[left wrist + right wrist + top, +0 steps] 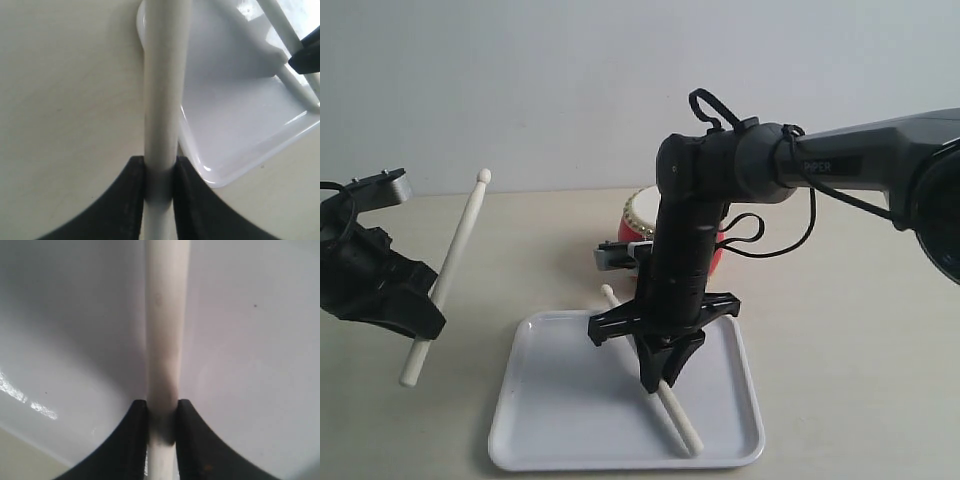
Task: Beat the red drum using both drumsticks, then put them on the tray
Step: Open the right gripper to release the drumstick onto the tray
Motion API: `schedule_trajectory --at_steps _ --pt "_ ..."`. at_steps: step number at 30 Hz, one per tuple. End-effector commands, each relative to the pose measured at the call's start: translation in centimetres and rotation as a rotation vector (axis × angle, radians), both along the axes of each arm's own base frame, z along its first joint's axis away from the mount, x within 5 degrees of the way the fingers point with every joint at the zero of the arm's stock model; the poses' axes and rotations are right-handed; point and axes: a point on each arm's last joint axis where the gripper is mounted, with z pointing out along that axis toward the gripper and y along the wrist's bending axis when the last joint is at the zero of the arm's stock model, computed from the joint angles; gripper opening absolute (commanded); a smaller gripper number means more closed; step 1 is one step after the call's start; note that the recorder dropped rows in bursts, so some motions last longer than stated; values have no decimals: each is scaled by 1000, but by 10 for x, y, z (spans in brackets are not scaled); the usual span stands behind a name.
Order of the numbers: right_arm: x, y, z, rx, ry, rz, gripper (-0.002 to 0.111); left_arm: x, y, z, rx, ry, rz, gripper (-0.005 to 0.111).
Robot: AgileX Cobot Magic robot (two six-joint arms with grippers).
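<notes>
Cream drumstick (682, 420) pinched in the jaws of the right gripper (658, 378) slants down to the tray (560, 400), unreleased, while the left gripper (423, 318) clamps the other drumstick (460, 240) aloft at left, so both placements seemingly remain.

Exterior view faces the tray (560, 400) frontally, slightly above; both wrist views (very close) share it.

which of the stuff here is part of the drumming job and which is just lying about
Job: red drum; left drumstick in left claw; right drumstick in right claw; tray.
Lying about: no loose items seen, only the table.
</notes>
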Motion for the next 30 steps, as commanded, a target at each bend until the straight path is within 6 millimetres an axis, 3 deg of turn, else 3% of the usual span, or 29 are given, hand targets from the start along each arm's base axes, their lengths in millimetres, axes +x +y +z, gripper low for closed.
schedule_trajectory --at_steps 1,14,23,30 --pt "3 0 2 4 -13 1 6 -1 0 3 -12 -5 4 0" --pt "3 -1 -3 -9 -7 5 40 -1 0 3 -12 -6 2 0" --pt "4 -3 1 -25 -29 11 51 -1 0 3 -12 -6 2 0" --pt "4 -3 15 -12 -58 13 52 -1 -1 3 -13 -2 0 0"
